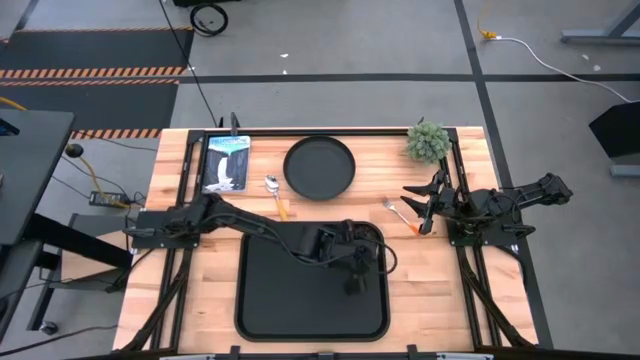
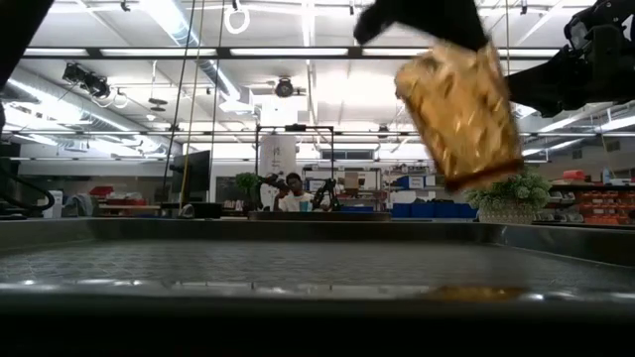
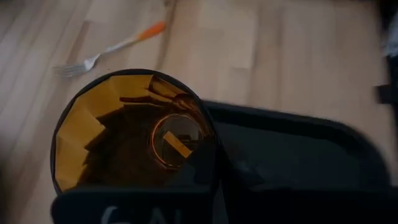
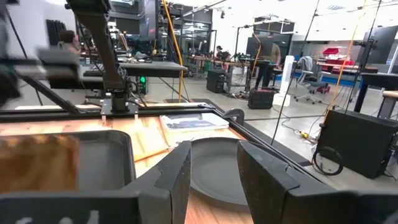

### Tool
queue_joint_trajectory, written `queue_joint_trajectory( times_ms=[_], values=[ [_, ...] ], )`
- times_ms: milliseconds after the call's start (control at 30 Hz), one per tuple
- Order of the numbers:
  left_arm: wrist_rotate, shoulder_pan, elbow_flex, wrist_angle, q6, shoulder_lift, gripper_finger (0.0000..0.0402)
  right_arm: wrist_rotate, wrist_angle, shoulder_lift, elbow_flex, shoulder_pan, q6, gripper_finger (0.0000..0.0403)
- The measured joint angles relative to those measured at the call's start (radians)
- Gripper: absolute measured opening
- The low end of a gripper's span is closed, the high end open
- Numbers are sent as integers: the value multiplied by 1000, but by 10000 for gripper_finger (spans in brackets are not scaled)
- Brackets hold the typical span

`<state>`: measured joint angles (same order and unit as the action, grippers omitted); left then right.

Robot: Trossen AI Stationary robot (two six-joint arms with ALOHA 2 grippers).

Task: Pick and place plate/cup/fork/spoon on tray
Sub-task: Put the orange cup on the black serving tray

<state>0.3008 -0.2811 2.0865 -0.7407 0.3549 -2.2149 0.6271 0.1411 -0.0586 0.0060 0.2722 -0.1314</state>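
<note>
My left gripper (image 1: 355, 266) is over the right part of the black tray (image 1: 270, 310), shut on the amber cup (image 2: 458, 109), which hangs above the tray. The high view barely shows the cup. My right gripper (image 1: 420, 205) is open and empty at the table's right, just beside the fork (image 1: 400, 213), which lies flat on the wood. The round black plate (image 1: 320, 167) lies at the far middle. The spoon (image 1: 272, 188) lies left of the plate. The fork also shows in the left wrist view (image 3: 106, 53). My left gripper holds the cup by its mouth end (image 2: 437, 59), coming from above. The gripper body hides how the fingers meet the rim. The cup hangs tilted below the gripper, its base (image 2: 486, 171) lowest, clear of the tray. The left wrist view looks into its mouth (image 3: 134, 134).
A small potted plant (image 1: 428, 142) stands at the far right corner. A picture card (image 1: 226, 163) lies at the far left. The plate shows between my right gripper's fingers (image 4: 212, 158). People stand in the room beyond the table.
</note>
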Motion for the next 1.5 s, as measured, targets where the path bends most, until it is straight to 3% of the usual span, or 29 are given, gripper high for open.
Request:
queue_joint_trajectory(
  times_ms=[300,900,1333,1500],
  values=[
    [-74,61,-1,25,-4,-25,14,0,0,0,0,0,0,137],
    [-77,69,0,6,-130,-74,20,-1,3,0,0,0,0,137],
    [-35,69,12,6,-132,-74,116,-1,4,0,0,0,0,137],
    [-35,68,64,-15,-132,-73,135,-1,3,0,0,0,0,137]
  ],
)
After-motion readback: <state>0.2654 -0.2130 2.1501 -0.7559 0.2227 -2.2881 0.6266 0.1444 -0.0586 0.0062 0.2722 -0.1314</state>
